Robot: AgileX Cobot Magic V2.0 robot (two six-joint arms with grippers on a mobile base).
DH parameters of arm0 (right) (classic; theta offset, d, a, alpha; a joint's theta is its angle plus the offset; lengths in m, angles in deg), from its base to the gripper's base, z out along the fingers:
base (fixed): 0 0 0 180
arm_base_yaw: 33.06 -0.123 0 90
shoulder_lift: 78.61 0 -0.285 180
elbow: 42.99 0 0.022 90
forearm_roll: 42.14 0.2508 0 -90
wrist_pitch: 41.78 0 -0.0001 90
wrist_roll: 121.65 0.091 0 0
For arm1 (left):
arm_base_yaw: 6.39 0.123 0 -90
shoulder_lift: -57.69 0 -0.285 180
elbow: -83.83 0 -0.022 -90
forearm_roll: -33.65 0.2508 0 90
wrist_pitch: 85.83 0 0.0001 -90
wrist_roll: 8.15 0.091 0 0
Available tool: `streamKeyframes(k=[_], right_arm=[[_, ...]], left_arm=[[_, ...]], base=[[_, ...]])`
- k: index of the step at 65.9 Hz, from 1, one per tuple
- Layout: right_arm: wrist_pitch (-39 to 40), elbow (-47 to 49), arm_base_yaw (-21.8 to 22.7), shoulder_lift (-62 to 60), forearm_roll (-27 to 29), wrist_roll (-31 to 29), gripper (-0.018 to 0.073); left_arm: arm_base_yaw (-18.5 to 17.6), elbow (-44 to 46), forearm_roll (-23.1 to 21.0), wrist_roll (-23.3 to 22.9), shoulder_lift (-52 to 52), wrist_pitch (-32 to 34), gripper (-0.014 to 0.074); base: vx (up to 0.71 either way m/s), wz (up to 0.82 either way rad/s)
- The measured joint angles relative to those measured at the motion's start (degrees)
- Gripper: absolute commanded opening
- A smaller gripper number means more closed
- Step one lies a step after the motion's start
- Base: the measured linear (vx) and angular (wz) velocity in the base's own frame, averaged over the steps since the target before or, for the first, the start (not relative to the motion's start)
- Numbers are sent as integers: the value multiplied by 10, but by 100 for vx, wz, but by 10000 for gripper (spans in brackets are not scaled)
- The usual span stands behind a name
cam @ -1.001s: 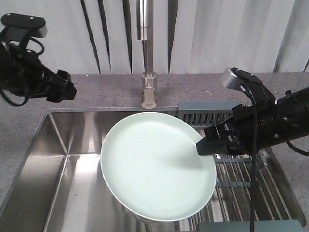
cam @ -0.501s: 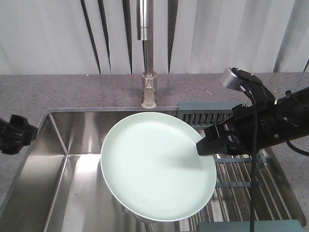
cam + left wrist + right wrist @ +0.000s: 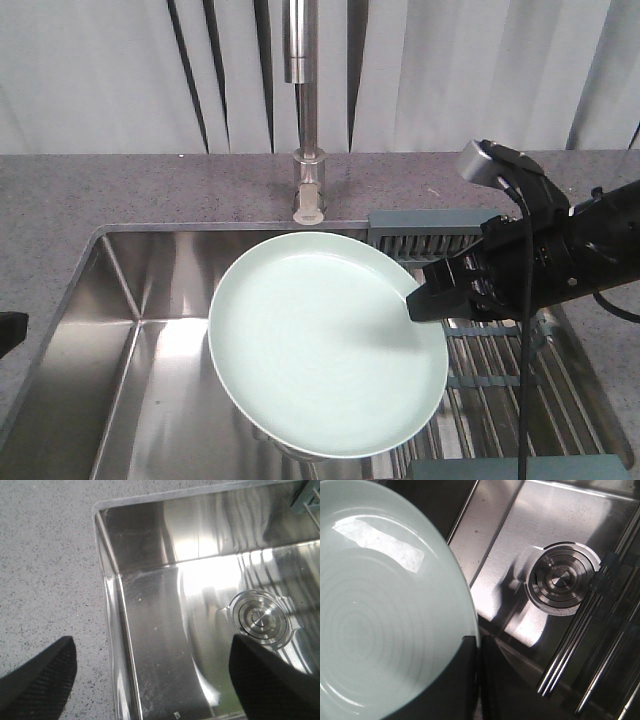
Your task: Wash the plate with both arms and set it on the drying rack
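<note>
Right gripper [image 3: 422,300] on your rig is clamped onto the plate [image 3: 320,345], pinching the rim on the side that faces the sink's right end. In the right wrist view you can see one black finger [image 3: 465,680] lying over the plate's face and the other tucked behind the edge, so it's a proper grip.

That mint-green plate hangs over the middle of the sink [image 3: 120,300], tipped so its face looks up toward the front camera. It's plain and glossy, with a bright reflection on it. Its far rim sits just inside the sink's back edge, right in front of the faucet [image 3: 305,120], which stands on the countertop [image 3: 150,190] behind the sink.

Your left gripper [image 3: 150,680] straddles the sink's left rim well forward of the back left corner. Its fingers [image 3: 42,677] are spread wide with nothing between them, one over the speckled countertop and the other over the steel. In the front view only a dark sliver of that arm pokes in beside the sink's left edge.

Drying rack [image 3: 500,370] lies across the sink's right end, steel rods running back to front, with its grey-blue slotted holder [image 3: 420,240] at the sink's back right corner. Your right arm reaches in over those rods. The drain [image 3: 562,582] sits in the sink floor just beside the rods. Something sits under the plate's low edge and I can't make out what.
</note>
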Motion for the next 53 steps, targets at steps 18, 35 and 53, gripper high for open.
streamKeyframes(k=[18, 35, 53], right_arm=[[0, 0, 0, 0, 0, 0, -9], [0, 0, 0, 0, 9, 2, -9], [1, 0, 0, 0, -18, -35, -7]], left_arm=[[0, 0, 0, 0, -11, 0, 585], [0, 0, 0, 0, -11, 0, 585], [0, 0, 0, -1, -11, 0, 585]], base=[[0, 0], [0, 0], [0, 0]])
